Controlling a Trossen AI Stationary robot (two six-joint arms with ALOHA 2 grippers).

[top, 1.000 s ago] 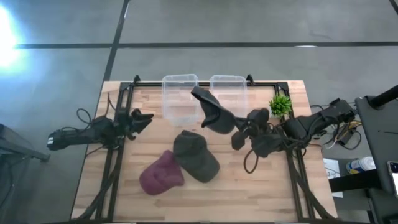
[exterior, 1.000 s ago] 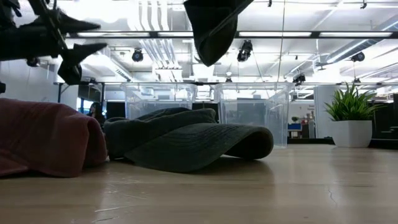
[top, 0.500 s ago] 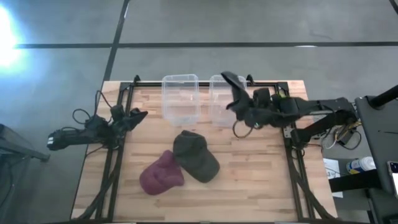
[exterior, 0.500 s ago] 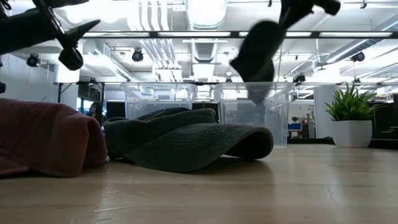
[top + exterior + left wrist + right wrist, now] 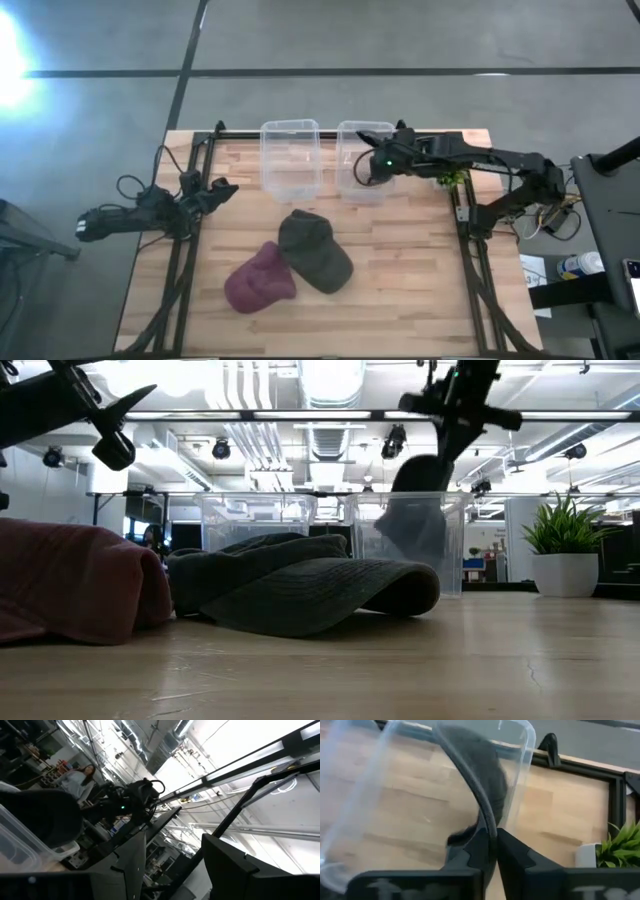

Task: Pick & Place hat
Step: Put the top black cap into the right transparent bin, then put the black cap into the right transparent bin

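Observation:
A dark hat hangs from my right gripper, which is shut on it above the right clear bin; the hat's lower part is inside the bin's walls. Whether it touches the bin floor is not visible. A dark green cap and a maroon hat lie side by side on the middle of the table, touching. My left gripper waits open, raised near the table's left edge, and holds nothing. My right gripper pinches a thin curved edge of the dark hat between its two fingers, coming from above and pointing down. The hat hangs below the fingers, lifted clear of the table, with its lower part down inside the right clear bin.
A second clear bin stands left of the right one at the far edge. A small potted plant sits at the far right corner, beside my right arm. Black frame rails run along the table's sides. Bare wood lies along the near edge.
My right gripper has carried the dark hat from above the table's middle right toward the far edge, over the right bin, and then down. The hat, earlier high and clear, now hangs into the bin. My left gripper has drawn back slightly toward the left edge.

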